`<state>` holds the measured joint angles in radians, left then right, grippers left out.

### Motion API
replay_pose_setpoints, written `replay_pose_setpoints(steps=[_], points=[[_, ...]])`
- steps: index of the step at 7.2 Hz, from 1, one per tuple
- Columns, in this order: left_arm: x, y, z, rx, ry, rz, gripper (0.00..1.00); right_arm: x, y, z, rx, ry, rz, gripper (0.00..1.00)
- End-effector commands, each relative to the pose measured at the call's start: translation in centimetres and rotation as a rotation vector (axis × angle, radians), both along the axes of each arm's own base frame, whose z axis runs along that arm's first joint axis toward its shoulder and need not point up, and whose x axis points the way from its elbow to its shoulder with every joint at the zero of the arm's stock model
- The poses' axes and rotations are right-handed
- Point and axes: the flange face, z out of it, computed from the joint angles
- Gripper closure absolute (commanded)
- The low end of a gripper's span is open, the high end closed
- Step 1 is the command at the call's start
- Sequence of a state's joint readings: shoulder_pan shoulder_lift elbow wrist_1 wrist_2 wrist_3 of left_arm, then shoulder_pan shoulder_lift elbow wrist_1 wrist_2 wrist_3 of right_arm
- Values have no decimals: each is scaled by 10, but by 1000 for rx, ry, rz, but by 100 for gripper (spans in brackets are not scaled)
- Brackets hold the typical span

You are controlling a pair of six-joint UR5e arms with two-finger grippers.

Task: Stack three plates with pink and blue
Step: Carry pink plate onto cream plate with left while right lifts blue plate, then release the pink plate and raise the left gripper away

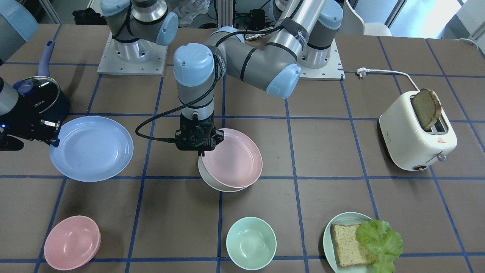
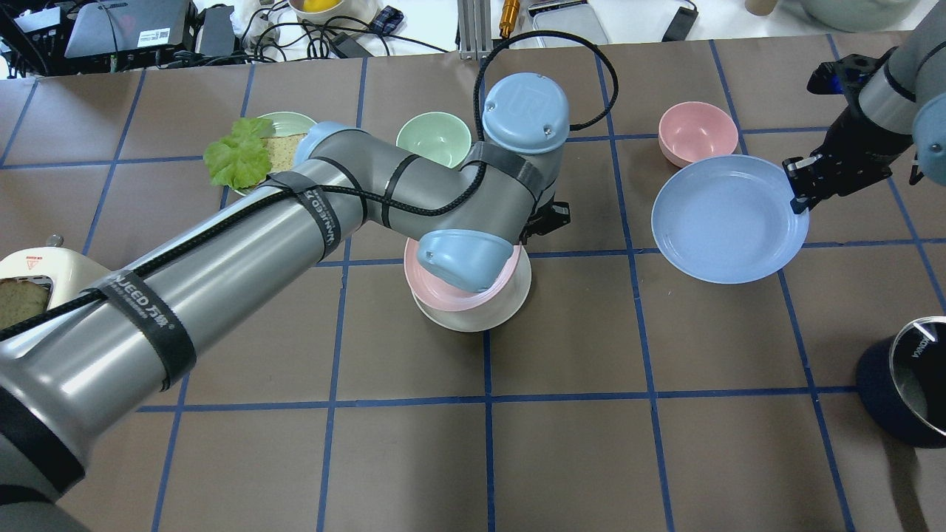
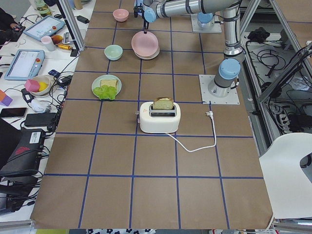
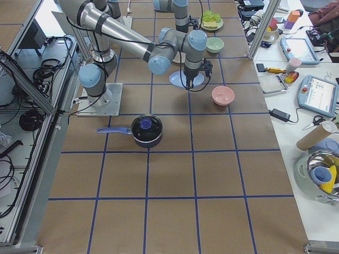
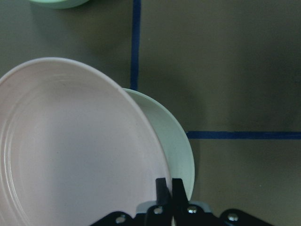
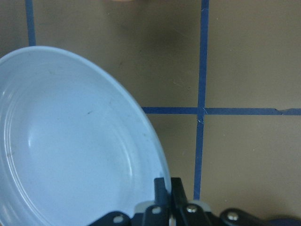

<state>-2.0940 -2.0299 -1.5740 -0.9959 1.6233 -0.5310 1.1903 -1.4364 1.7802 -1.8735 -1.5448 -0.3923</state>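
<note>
The left claw (image 5: 164, 187) is found pinching the rim of the pink plate (image 1: 235, 159) on the side toward the robot's right, with the fingers pointed down. The pink plate is held in the air above the cream-white plate (image 1: 216, 185). It is held off to one side, so that a crescent of the lower plate is exposed (most plainly in the left wrist view). Whether it is held slightly tilted cannot be determined. This pair is located near the middle of the bench (image 1: 322, 151).

The right claw (image 6: 164, 187) is closed on the edge of the blue plate (image 1: 91, 148), which is held well apart from the pair, toward the robot's right. The blue plate is lifted clear of the bench.

A pink bowl (image 1: 71, 242) and a mint bowl (image 1: 251, 242) are noted along the operators' side. A lidded saucepan (image 1: 38, 96) is noted at the robot's right end.
</note>
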Motion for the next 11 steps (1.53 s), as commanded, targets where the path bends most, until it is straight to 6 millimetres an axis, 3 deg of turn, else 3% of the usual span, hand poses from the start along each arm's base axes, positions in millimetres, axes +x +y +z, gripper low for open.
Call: replay_pose_setpoints(steps=[1,4,5,6,8,9,11], points=[[-9,10,-14,61,-44,-13,100,-1,-1,-2,7,-1,-1,100],[-11,6,-37,98,-67,-12,100,0,0,3,-2,1,-3,100],[-11,4,-42,103,-71,-14,69,0,0,4,-7,3,-3,100],[-11,4,-39,97,-65,-12,1,1,0,4,-5,2,-1,100],[0,-8,-1,46,-37,-6,0,5,-1,5,-7,5,5,100],[14,-21,24,20,-18,20,0,6,-1,6,-9,5,7,100],[84,-40,82,79,-42,-9,0,12,1,4,4,-2,-35,100]])
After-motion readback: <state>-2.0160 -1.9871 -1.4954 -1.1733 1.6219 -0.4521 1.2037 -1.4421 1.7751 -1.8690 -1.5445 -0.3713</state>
